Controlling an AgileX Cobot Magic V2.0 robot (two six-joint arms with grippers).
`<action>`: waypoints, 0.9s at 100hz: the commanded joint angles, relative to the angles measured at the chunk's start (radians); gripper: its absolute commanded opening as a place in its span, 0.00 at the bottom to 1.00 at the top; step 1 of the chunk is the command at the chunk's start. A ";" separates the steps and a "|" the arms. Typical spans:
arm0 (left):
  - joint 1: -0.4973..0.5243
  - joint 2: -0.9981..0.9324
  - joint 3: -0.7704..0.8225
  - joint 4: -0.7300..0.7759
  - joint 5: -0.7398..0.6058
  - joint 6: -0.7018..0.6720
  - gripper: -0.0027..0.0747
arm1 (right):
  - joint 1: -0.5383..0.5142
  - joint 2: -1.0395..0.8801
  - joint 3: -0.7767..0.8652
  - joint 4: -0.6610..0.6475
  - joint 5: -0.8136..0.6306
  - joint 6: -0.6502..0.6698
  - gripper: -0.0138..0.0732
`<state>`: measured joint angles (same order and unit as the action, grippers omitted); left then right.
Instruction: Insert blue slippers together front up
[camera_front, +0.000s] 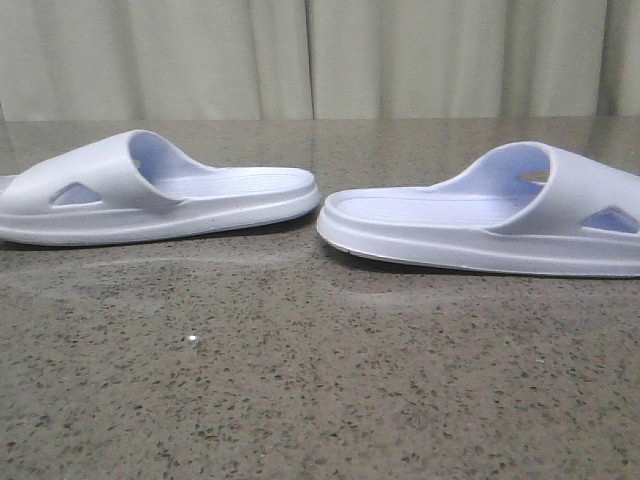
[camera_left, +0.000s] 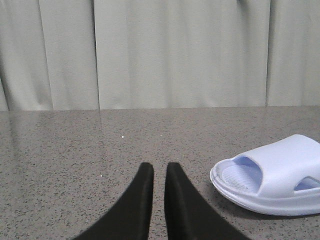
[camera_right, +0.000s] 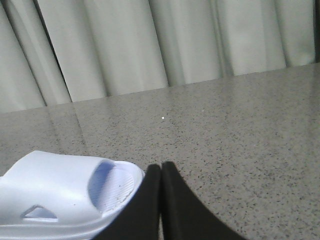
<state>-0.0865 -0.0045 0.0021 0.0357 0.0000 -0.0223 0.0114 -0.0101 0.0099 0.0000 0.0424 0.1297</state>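
Two pale blue-white slippers lie soles down on the speckled stone table (camera_front: 300, 390). The left slipper (camera_front: 150, 190) has its strap at the left. The right slipper (camera_front: 500, 215) has its strap at the right. Their open ends face each other with a small gap between them. Neither gripper shows in the front view. In the left wrist view my left gripper (camera_left: 159, 167) is empty, its black fingers nearly together, with one slipper (camera_left: 280, 170) lying apart from it. In the right wrist view my right gripper (camera_right: 161, 166) is shut and empty, close beside one slipper (camera_right: 55, 190).
A pale pleated curtain (camera_front: 320, 55) hangs behind the table's far edge. Bare tabletop lies in front of the slippers and around both grippers.
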 joint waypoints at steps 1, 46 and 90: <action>-0.002 -0.030 0.009 0.002 -0.078 -0.007 0.06 | -0.007 -0.020 0.021 0.000 -0.075 -0.002 0.04; -0.002 -0.030 0.009 0.002 -0.078 -0.007 0.06 | -0.007 -0.020 0.021 0.000 -0.087 -0.002 0.04; -0.002 -0.030 0.009 -0.018 -0.097 -0.007 0.06 | -0.007 -0.020 0.021 0.000 -0.133 -0.002 0.04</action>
<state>-0.0865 -0.0045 0.0021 0.0357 0.0000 -0.0223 0.0114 -0.0101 0.0099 0.0000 -0.0056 0.1297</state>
